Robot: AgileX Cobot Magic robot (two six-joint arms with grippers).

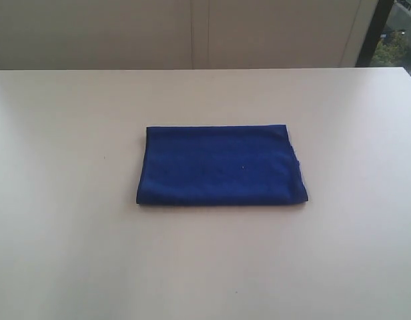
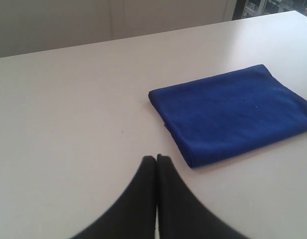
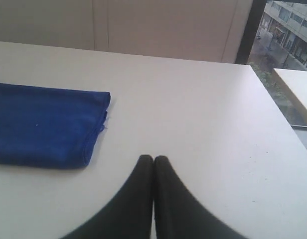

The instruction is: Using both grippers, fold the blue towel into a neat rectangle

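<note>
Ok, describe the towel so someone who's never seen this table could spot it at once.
Start with the wide, pale table. Near its middle lies the blue towel, flat and folded into a rectangle. Its deep royal blue sets it apart from the plain tabletop and from the black left tool and right tool, both shut and off the cloth.

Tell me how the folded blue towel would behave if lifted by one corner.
Likely floppy: the blue towel is soft cloth in stacked layers, so a corner lift would probably unfold it. Probably light, lying thin and flat on the table.
</note>
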